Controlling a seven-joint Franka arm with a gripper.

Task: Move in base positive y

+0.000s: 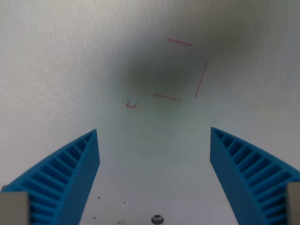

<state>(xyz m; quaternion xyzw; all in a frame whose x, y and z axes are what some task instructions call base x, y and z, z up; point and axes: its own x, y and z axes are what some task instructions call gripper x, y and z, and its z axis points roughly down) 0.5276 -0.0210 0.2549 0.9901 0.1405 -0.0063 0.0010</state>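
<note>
Over the pale white table surface (56,70), the blue ribbed gripper (153,133) has jaws spread, holding nothing; finger bases cut off; thin red pen lines (180,70) partly shadowed.

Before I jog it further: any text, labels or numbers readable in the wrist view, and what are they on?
No readable text.
Small red mark on the white surface: maybe a letter or corner tick, too small and blurred to read.
Three red line segments near a dark shadow: lines only, no characters.
Blue gripper fingers: no label.

Ribbed blue plastic pincer (154,136) over a matt, faintly grainy white surface (56,70)
</note>
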